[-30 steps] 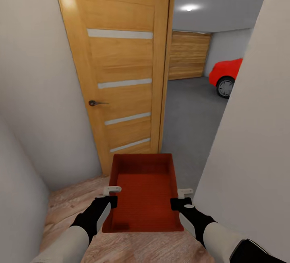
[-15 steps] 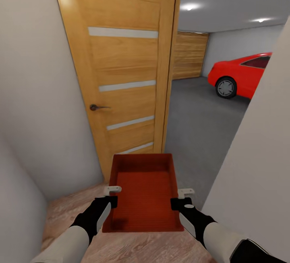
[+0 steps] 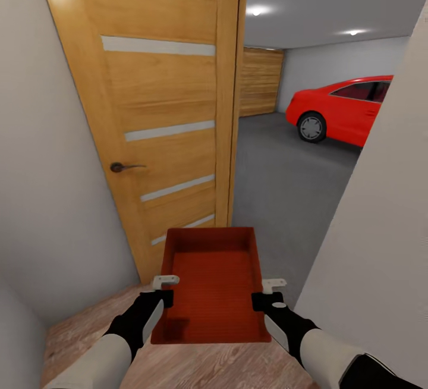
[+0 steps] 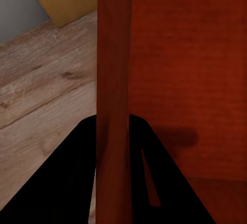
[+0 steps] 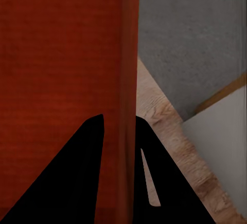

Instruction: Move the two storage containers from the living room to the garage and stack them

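One orange-red storage container [image 3: 212,285] is held level in front of me over the light wood planks. My left gripper [image 3: 164,291] is shut on its left wall [image 4: 113,80]; its black fingers straddle that wall. On the opposite wall [image 5: 128,80] my right gripper [image 3: 266,294] is shut in the same way. Through the doorway ahead lies the garage, with its dark grey floor [image 3: 285,181] and pale grey walls.
An open wooden door [image 3: 154,115] with a dark handle [image 3: 119,167] stands close on the left. A pale wall [image 3: 380,222] closes in on the right, leaving a narrow doorway. A red car [image 3: 342,109] is parked at the garage's right, with a wooden garage door [image 3: 260,82] to its left.
The view has moved forward and turned toward the doorway: the door looms larger and more of the red car shows. The container and both grippers keep their place in the picture.
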Motion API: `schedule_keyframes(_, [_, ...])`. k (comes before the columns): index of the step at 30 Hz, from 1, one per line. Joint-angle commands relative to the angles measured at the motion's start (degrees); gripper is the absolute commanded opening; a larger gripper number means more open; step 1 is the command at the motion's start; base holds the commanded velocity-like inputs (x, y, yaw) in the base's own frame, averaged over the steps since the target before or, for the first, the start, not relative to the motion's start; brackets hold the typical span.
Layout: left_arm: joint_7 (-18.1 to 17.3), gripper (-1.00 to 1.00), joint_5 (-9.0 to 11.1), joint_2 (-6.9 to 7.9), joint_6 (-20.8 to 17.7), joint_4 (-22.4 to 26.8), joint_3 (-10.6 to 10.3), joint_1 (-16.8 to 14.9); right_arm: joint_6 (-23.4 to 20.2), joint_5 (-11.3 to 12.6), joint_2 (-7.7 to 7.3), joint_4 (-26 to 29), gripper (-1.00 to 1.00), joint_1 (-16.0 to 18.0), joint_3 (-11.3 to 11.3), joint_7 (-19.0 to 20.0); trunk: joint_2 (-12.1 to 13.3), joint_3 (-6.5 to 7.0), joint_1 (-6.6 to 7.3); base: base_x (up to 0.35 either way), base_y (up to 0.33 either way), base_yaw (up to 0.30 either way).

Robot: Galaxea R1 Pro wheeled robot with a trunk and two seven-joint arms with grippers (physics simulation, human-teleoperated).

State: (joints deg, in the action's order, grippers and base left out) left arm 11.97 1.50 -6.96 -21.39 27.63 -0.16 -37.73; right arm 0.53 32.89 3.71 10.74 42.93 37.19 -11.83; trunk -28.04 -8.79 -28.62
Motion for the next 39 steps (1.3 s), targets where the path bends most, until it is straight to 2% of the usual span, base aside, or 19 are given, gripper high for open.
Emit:
schedule_keyframes(1, [0.7, -1.00, -0.9, 0.54, -0.6, -0.3, -0.1, 0.0, 0.2, -0.9, -0.72, 0.2, -1.00, 0.1, -1.9, -1.5, -0.1, -0.10, -0.03, 0.024, 0.008, -0.214])
schedule_keyframes(17, [0.5, -1.00, -0.9, 0.54, -0.6, -0.3, -0.1, 0.0, 0.2, -0.9, -0.77, 0.2, -1.00, 0.1, -1.9, -1.5, -0.1, -0.10, -0.03, 0.018, 0.013, -0.189])
schedule_keyframes(32, [0.3, -1.00, -0.9, 0.54, -0.6, -0.3, -0.1, 0.0, 0.2, -0.9, -0.81, 0.2, -1.00, 0.1, -1.9, -1.5, -0.1, -0.10, -0.03, 0.232, 0.205, -0.006])
schedule_keyframes(39, [0.3, -1.00, -0.9, 0.54, -0.6, -0.3, -0.1, 0.0, 0.2, -0.9, -0.72, 0.2, -1.00, 0.1, -1.9, -1.5, -0.1, -0.10, -0.03, 0.244, 0.217, -0.199])
